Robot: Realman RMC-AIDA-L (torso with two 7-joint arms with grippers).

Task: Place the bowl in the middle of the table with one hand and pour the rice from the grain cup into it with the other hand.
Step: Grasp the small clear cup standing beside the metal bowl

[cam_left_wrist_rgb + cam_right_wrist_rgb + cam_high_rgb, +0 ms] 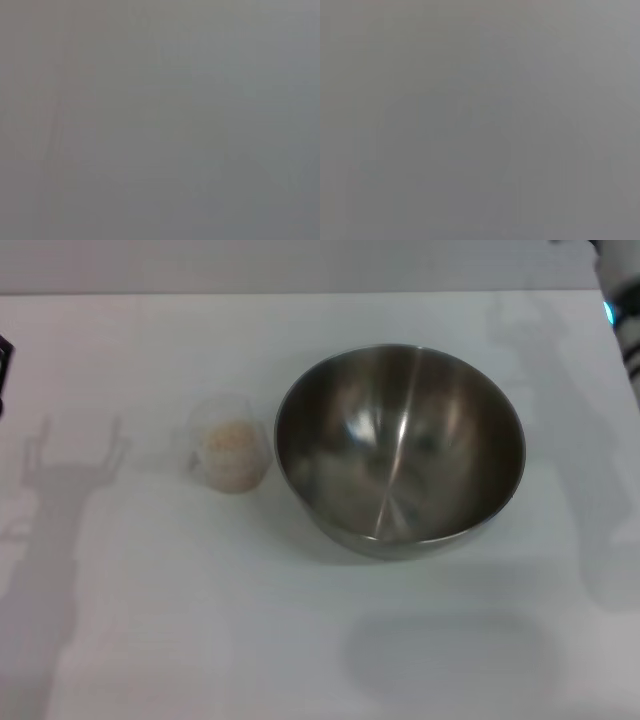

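In the head view the shiny steel bowl (400, 450) stands upright and empty on the white table (150, 640), a little right of the middle. The clear grain cup (230, 455) stands just left of the bowl, apart from it, with pale rice (232, 443) inside. A dark bit of my left arm (4, 365) shows at the left edge. A striped part of my right arm (622, 310) shows at the top right corner. Neither gripper's fingers show in any view. Both wrist views show only a plain grey surface.
The table's far edge (300, 293) runs across the top of the head view. Shadows of the arms fall on the table at the left (60, 500) and at the right (600, 490).
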